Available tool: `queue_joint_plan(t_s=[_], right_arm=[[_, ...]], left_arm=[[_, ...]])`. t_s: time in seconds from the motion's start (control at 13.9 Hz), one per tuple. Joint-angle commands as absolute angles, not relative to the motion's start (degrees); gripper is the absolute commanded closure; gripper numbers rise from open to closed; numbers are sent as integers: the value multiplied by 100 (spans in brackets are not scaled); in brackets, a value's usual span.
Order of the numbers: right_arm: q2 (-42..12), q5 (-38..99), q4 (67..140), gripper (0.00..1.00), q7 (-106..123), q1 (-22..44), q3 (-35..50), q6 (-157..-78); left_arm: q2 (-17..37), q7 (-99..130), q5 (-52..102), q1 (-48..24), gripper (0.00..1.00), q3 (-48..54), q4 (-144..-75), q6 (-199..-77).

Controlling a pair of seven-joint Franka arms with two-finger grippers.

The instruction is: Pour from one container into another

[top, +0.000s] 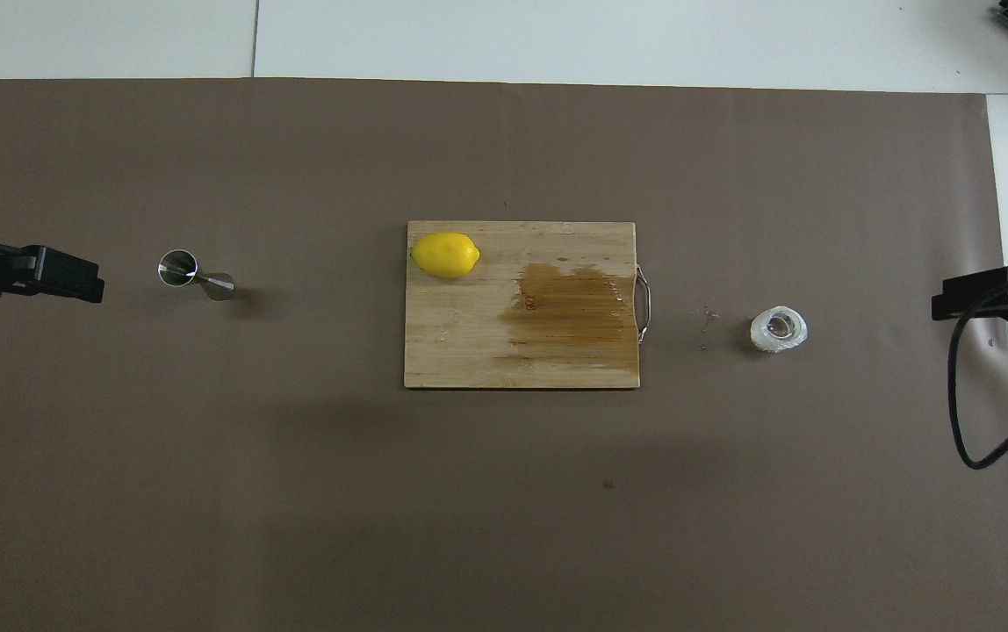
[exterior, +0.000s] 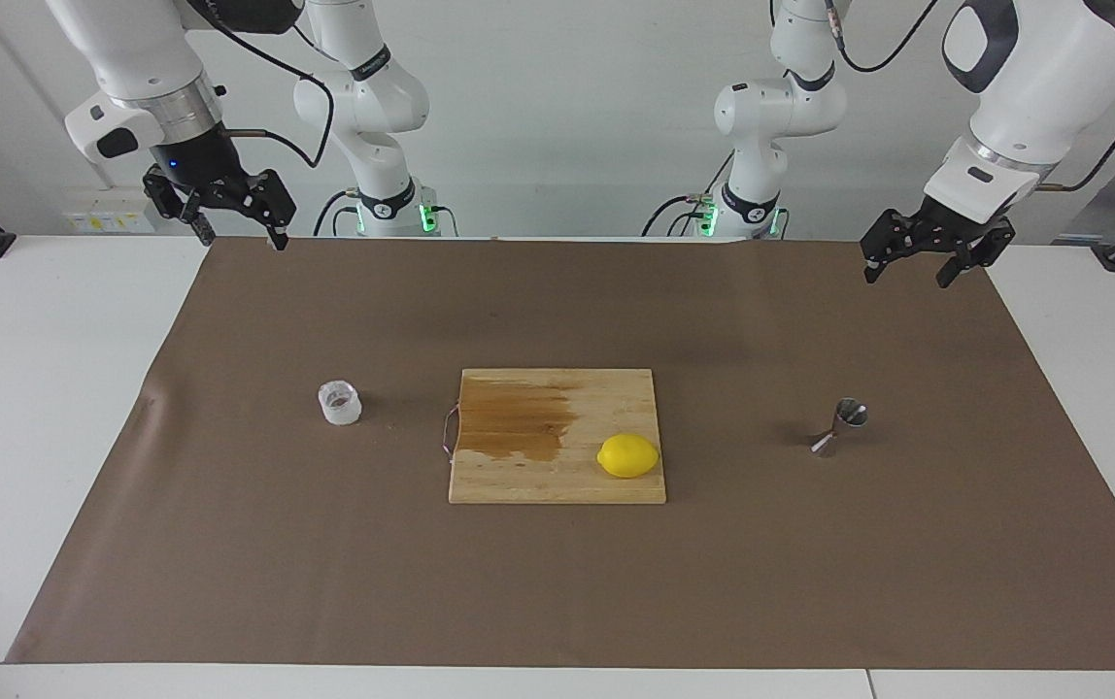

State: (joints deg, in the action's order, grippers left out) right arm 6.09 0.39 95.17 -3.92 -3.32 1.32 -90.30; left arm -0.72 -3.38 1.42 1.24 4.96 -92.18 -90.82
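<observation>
The small translucent white cup [exterior: 340, 403] [top: 778, 328], brownish inside, stands on the brown mat toward the right arm's end of the table. The shiny steel hourglass jigger [exterior: 839, 427] [top: 195, 275] stands upright toward the left arm's end. My right gripper [exterior: 239, 236] hangs open and empty high over the mat on the cup's side. Over the mat on the jigger's side, my left gripper [exterior: 907, 277] is raised, open and empty. Both are well apart from the containers.
A wooden cutting board [exterior: 557, 476] [top: 469, 351] with a wet brown stain lies between the two containers. A yellow lemon [exterior: 628, 455] [top: 445, 254] rests on it. A few brown crumbs [top: 708, 316] lie on the mat beside the cup.
</observation>
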Motion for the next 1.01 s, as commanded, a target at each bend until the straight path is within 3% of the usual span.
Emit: queue_joint_plan(t_s=[0.0, 0.65, 0.93], right_arm=[[712, 132, 9615, 0, -457, -396, 176, -9009], [712, 132, 9615, 0, -457, -396, 176, -9009], [712, 132, 9615, 0, -457, -396, 176, -9009]], left_arm=[[-114, -404, 70, 167, 0, 501, -9176, -9009], [-263, -203, 201, 254, 0, 475, -9491, -9270], [87, 1220, 885, 587, 0, 466, -9668, -9404]])
